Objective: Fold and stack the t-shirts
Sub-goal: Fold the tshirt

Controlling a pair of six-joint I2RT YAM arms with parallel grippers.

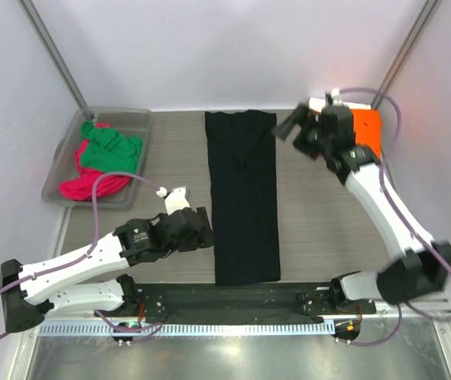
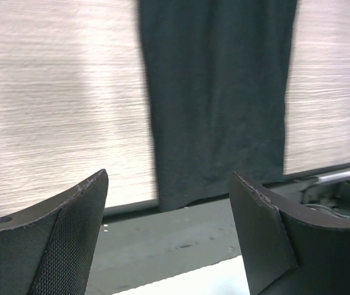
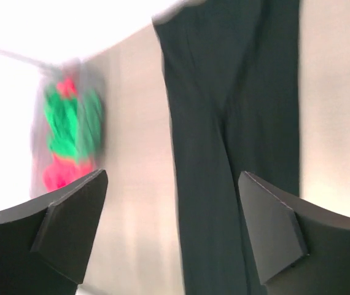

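The black cloth t-shirt (image 1: 244, 198), its sides folded in to make a long narrow strip, lies flat down the middle of the grey wood-grain desk (image 1: 320, 206). It runs from the far edge toward the near edge, probably laid out for a crosswise fold. The left tool (image 1: 200, 229) hovers above the desk, just beside the strip's left side near its near end. The right tool (image 1: 293, 127) hovers by the strip's far right corner. Behind it, at the desk's far right corner, lies an orange cloth t-shirt (image 1: 370, 131), seemingly the start of the stack. A clear plastic bin (image 1: 58, 184) at the far left corner holds a crumpled green t-shirt (image 1: 111, 150) and a magenta t-shirt (image 1: 87, 186), apparently waiting their turn.

From the left wrist, the tool's jaws stand open and empty, with the strip's near hem ahead of them.

From the right wrist, that tool is likewise open and holds nothing, above the strip; the bin shows only as a blur.
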